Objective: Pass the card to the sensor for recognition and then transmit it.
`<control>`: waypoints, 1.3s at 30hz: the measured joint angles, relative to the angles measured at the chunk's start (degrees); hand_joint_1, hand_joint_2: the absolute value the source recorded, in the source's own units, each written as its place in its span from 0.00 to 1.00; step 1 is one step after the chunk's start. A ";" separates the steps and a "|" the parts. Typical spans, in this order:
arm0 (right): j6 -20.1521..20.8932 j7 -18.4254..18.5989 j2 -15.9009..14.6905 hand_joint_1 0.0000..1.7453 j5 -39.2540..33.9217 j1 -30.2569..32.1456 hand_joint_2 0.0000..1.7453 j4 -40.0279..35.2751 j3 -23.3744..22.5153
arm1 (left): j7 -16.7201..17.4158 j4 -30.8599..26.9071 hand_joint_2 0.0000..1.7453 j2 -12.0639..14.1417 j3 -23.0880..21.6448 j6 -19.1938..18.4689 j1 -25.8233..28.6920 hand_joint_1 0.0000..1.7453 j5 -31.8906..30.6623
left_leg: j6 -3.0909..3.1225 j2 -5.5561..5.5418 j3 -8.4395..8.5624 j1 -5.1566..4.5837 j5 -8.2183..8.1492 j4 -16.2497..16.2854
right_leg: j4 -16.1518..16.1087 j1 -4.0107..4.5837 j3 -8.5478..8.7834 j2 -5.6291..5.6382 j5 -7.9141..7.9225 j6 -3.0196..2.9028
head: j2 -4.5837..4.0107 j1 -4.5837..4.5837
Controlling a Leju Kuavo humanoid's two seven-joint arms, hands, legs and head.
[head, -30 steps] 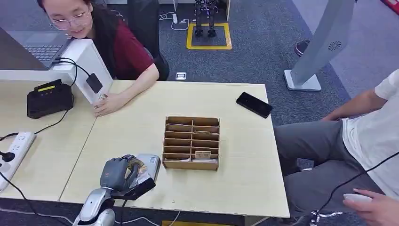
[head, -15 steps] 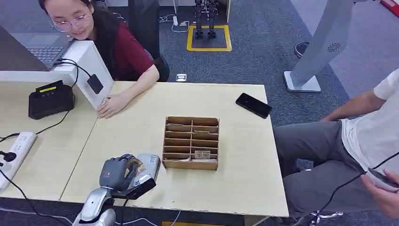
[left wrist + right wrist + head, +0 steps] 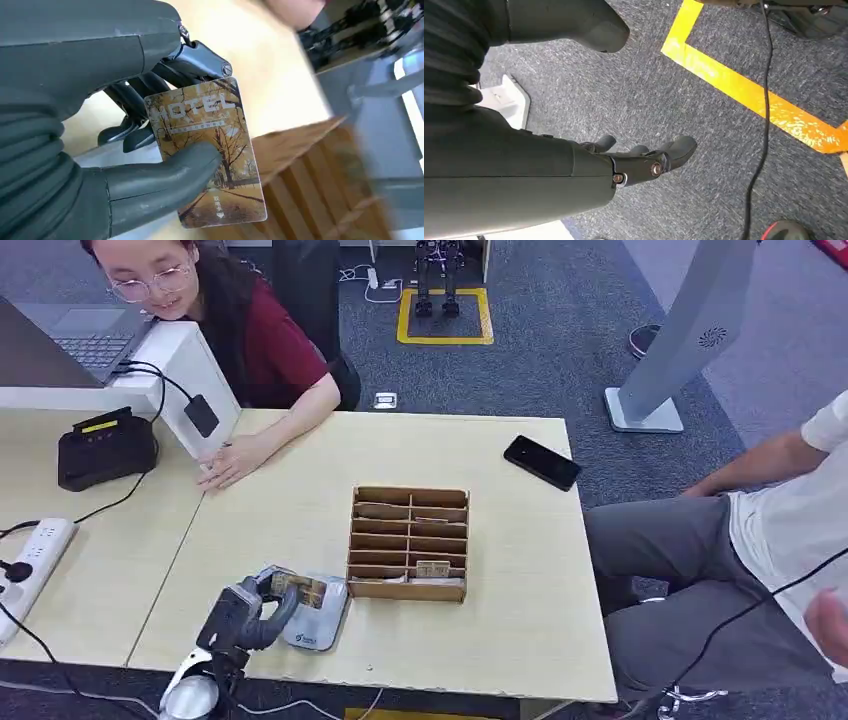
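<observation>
My left hand [image 3: 248, 614] is at the table's near edge and pinches a hotel card [image 3: 300, 588] between thumb and fingers. The card hangs over the left part of the flat grey sensor pad [image 3: 322, 614]. In the left wrist view the card [image 3: 210, 150] shows autumn trees and the word HOTEL, with the thumb [image 3: 165, 172] across its face and dark fingers [image 3: 130, 102] behind it. My right hand [image 3: 644, 160] hangs over grey carpet with loosely spread fingers, holding nothing.
A wooden slotted box [image 3: 408, 543] stands just right of the sensor, with a card in one near slot. A black phone [image 3: 540, 462] lies far right. One person rests a hand [image 3: 228, 462] on the far left of the table; another sits at right. A black device [image 3: 105, 448] and power strip [image 3: 35, 560] are left.
My left hand has drawn back toward the near edge and turned, uncovering more of the sensor pad while still holding the card. The seated person's hand at right has moved partly out of the picture.
</observation>
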 joint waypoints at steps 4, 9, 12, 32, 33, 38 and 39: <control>-0.35 0.00 0.00 0.00 0.09 -0.02 1.00 0.00 0.00 | 0.70 -5.75 1.00 -2.43 2.23 -0.30 -0.58 1.00 11.47 | 0.03 -0.01 -0.12 0.00 0.01 0.02 | -0.01 0.00 -0.09 0.01 0.01 0.02 | 0.02 0.00; -0.55 0.24 0.15 0.00 0.11 -0.22 1.00 0.00 0.13 | 1.16 -7.49 1.00 -3.50 4.10 2.86 -4.48 1.00 12.79 | 0.03 -0.02 -0.23 0.00 0.02 0.04 | -0.01 0.01 -0.19 0.00 0.03 0.04 | 0.02 0.00; -0.18 0.35 0.15 0.00 0.11 -0.24 1.00 0.00 0.59 | 0.66 -7.34 1.00 -3.50 5.07 5.87 -7.29 1.00 10.47 | 0.04 -0.01 -0.22 0.01 0.03 0.04 | -0.01 0.01 -0.22 0.01 0.06 0.00 | 0.02 0.00; 1.14 -0.48 0.15 0.00 0.11 -0.86 1.00 0.00 8.31 | 0.50 8.84 1.00 -1.16 8.24 41.38 -25.57 1.00 -57.42 | 0.06 0.01 -0.39 0.01 0.09 0.09 | 0.00 0.01 -0.34 0.03 0.11 0.05 | 0.00 -0.02; 1.14 -0.48 0.15 0.00 0.13 -0.85 1.00 0.00 8.59 | 0.57 9.41 1.00 -1.18 8.98 41.42 -26.41 1.00 -60.26 | 0.06 0.03 -0.39 0.01 0.09 0.09 | 0.00 0.01 -0.35 0.05 0.12 0.05 | 0.02 0.00; 1.88 0.50 0.15 0.00 0.11 -0.85 1.00 0.00 9.64 | 1.64 12.05 1.00 -1.23 12.13 41.55 -29.89 1.00 -69.85 | 0.08 0.03 -0.39 0.00 0.10 0.10 | 0.00 0.01 -0.36 0.06 0.12 0.06 | 0.02 0.00; 1.99 0.77 0.15 0.00 0.11 -0.82 1.00 0.00 9.70 | 1.75 12.59 1.00 -1.23 12.41 41.55 -30.29 1.00 -70.54 | 0.08 0.03 -0.39 0.00 0.10 0.10 | 0.00 0.01 -0.36 0.06 0.12 0.06 | 0.02 0.00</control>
